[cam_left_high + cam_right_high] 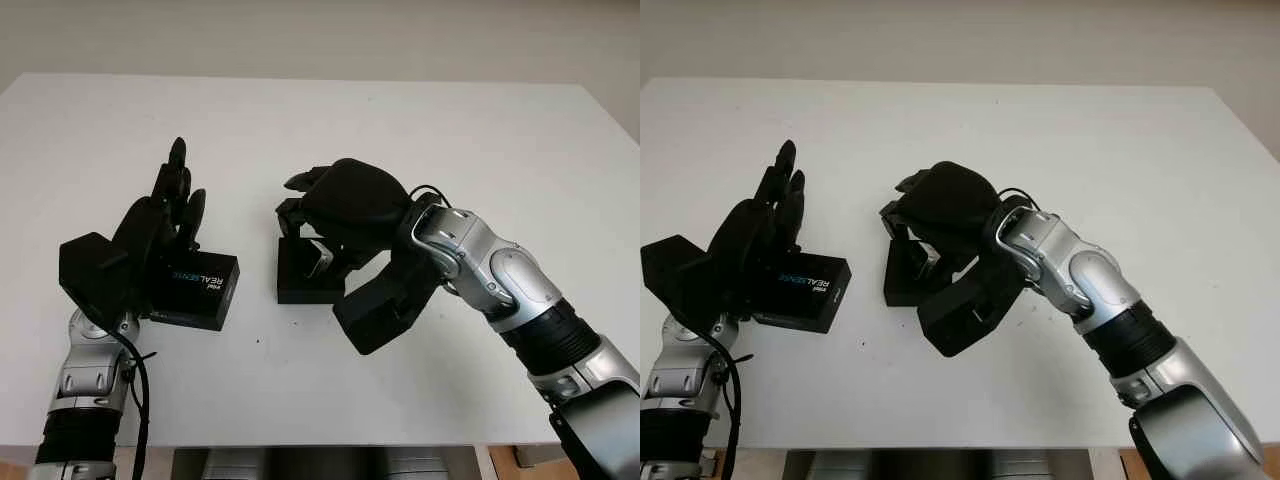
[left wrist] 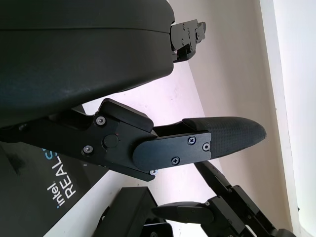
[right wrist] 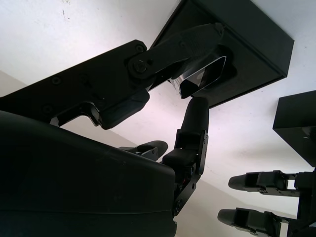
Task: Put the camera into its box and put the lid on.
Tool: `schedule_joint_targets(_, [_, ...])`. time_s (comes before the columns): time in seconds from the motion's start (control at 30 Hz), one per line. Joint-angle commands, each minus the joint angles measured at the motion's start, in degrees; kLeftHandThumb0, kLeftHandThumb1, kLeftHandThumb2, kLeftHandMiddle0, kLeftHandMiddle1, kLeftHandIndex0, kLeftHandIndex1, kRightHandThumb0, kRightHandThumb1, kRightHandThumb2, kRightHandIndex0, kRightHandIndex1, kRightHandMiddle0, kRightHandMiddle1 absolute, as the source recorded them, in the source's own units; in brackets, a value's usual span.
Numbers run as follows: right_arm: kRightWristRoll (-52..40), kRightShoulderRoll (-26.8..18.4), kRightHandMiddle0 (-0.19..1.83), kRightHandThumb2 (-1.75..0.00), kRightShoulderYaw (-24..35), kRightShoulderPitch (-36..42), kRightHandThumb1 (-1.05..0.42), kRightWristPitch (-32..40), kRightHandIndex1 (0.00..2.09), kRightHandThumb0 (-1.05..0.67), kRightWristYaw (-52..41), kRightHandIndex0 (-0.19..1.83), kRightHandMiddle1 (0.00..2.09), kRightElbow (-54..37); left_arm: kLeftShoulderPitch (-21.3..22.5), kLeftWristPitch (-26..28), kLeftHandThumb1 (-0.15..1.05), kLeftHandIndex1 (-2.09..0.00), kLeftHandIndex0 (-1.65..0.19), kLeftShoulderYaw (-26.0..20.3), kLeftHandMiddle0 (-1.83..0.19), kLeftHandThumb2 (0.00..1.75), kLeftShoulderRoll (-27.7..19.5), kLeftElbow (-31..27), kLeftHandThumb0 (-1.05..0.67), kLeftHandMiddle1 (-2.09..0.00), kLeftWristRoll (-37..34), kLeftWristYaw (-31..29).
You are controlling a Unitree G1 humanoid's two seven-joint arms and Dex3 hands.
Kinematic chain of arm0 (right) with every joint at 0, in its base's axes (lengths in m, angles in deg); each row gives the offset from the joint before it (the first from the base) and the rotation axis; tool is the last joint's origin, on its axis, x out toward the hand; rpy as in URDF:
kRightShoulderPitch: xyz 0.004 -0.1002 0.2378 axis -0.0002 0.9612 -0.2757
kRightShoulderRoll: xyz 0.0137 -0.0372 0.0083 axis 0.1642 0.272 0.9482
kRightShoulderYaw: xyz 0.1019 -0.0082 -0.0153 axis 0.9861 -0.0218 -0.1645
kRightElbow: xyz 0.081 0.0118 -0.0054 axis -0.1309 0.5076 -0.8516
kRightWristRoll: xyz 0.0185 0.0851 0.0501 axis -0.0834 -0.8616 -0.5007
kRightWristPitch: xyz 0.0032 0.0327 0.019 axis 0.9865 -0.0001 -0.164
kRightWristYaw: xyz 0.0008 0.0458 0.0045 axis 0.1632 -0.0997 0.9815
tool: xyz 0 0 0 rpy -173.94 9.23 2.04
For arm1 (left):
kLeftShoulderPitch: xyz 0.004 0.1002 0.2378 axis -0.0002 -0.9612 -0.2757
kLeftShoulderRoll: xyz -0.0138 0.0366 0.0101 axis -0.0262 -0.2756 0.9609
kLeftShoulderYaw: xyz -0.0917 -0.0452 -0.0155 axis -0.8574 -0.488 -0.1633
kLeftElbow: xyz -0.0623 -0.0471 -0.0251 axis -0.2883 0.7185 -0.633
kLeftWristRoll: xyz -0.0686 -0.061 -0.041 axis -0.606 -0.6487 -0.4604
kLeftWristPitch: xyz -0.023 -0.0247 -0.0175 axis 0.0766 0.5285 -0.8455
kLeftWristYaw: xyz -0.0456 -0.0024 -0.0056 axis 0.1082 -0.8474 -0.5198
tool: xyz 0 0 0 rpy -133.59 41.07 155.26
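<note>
White bench (image 1: 400, 130) carries the open black box (image 1: 300, 280). My right hand (image 1: 335, 215) pinches the silver camera (image 3: 202, 76) over the box's recess. My left hand (image 1: 165, 215), open, sits beside the printed lid (image 1: 195, 285) lying left of the box.

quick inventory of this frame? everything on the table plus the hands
Table: 1, white, spans the scene.
Box base: 1, black, table centre, under the right robot hand.
Camera: 1, silver, at the box base, between the right robot hand's fingers; whether it is fully seated I cannot tell.
Lid: 1, black with Intel RealSense print, left of the base, on the table.
Left robot hand: 1, black, open, beside and partly over the lid.
Right robot hand: 1, black with silver forearm, over the box base, closed on the camera.
</note>
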Motion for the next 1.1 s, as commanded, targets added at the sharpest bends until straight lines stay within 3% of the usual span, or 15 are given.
schedule_joint_targets(0.0, [0.35,0.23,0.41,-0.05,-0.35,0.12,-0.86,-0.34,0.12,-0.75,0.56,0.41,1.04,0.18,-0.17,-0.60,1.05,0.00,0.19,0.00,0.19,0.58,0.21,-0.70,-0.86,0.00,-0.01,0.05])
schedule_joint_targets(0.4, [3.03,0.26,0.41,-0.06,-1.32,0.51,-0.91,-1.06,0.16,-0.63,4.79,0.46,1.25,1.89,-0.54,-0.53,1.05,0.00,0.19,0.05,0.19,0.58,0.10,-0.88,-0.85,0.00,-0.17,-0.17])
schedule_joint_targets(0.6, [3.74,0.44,0.50,-0.05,-1.59,0.69,-0.93,-1.52,0.20,-0.40,7.64,0.50,1.32,2.75,-0.50,-0.44,1.05,0.00,0.19,0.19,0.19,0.59,-0.09,-0.77,-0.86,0.00,-0.05,-0.54])
schedule_joint_targets(1.07, [4.17,-0.02,0.54,-0.05,-1.42,0.71,-0.89,-2.78,0.26,-0.44,8.27,0.53,1.36,2.34,-0.66,-0.13,1.05,0.00,0.19,0.13,0.19,0.59,0.25,-1.26,-0.86,0.00,-0.08,-0.17])
